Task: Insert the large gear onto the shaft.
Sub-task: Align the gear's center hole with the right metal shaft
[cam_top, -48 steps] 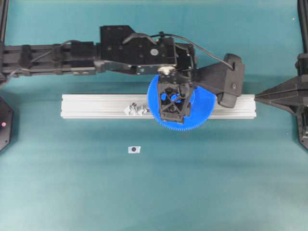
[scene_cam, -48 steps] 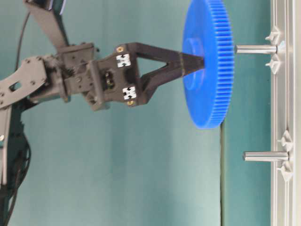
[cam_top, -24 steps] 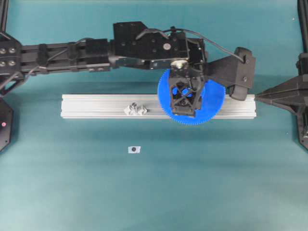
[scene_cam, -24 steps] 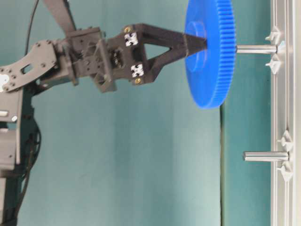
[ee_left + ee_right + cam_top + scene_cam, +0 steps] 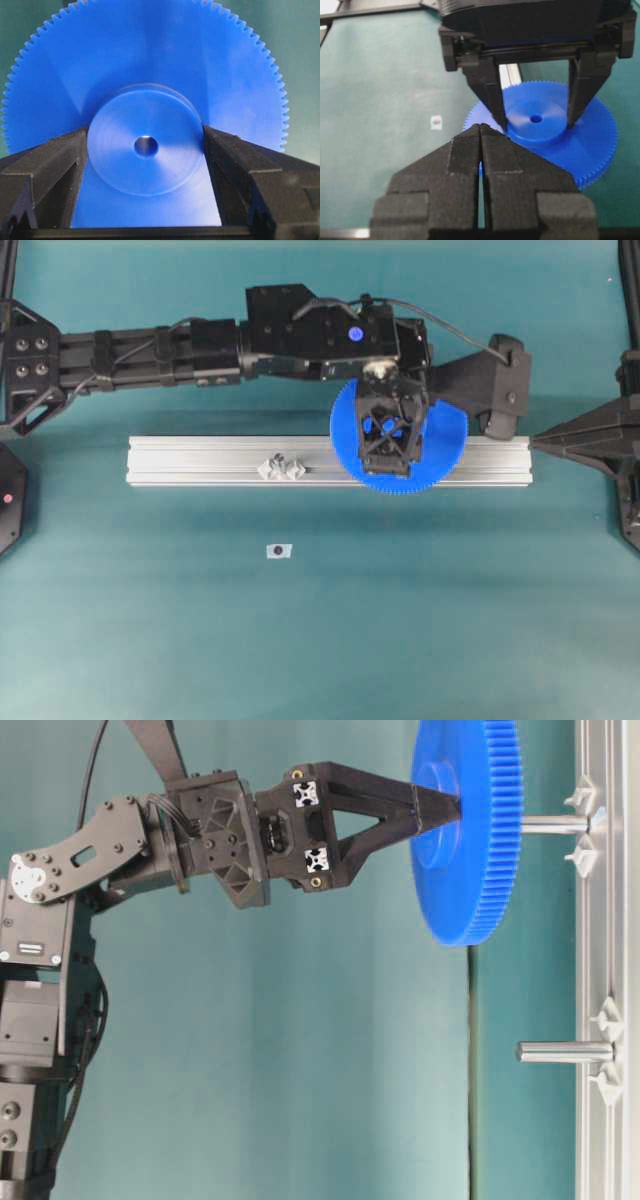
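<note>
I have the left arm stretched out long across the far half of the tabletop (image 5: 150, 640), reaching from the left edge past the middle, with its wrist bent so the left tool (image 5: 440, 805) points down at the aluminium rail (image 5: 200, 460). The tool's two fingers (image 5: 55, 170) stand wide and press on either side of the raised hub of the large gear (image 5: 440, 455), so it has the gear firmly held. The gear sits flat-faced toward the rail, over the rail's right portion, near its right end. From table level I see the shaft (image 5: 553, 823) standing out of the rail and meeting the gear's rail-side face close to the hub line; whether it has entered the bore I cannot tell. A second peg (image 5: 563, 1051) stands bare further along the rail, well apart from the gear. My right tool (image 5: 481, 131) rests drawn back at the right edge, its fingers pressed together on nothing, aimed toward the gear
</note>
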Controlling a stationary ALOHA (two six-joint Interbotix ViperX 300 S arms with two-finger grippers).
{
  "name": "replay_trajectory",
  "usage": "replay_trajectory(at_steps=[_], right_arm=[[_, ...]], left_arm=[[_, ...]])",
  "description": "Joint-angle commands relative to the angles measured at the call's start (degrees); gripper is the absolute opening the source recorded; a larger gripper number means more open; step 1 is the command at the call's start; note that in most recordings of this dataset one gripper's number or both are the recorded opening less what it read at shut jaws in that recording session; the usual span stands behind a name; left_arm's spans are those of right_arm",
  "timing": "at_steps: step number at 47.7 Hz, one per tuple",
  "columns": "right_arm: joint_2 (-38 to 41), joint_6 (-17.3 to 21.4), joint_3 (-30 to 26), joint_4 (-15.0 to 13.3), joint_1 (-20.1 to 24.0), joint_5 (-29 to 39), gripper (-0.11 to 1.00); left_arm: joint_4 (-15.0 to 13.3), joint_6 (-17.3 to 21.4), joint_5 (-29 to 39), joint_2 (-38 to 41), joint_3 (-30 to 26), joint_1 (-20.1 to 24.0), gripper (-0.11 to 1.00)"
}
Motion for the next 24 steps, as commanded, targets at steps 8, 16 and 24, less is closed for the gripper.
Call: replay_trajectory(at_steps=[8,16,24], right_arm=[[0.4,0.4,-0.6,0.0,-0.2,-0.3,0.0],[0.4,0.4,-0.5,0.0,-0.2,-0.3,0.0],[0.4,0.4,-0.5,0.0,-0.2,-0.3,0.0]], left_arm=[[-0.4,-0.5,-1.0,-1.8,-2.4,0.4,0.76],[-0.4,-0.7,-1.2,-1.6,-2.4,0.4,0.76],[-0.4,-0.9,-1.2,-1.5,-1.6,0.4,0.76]])
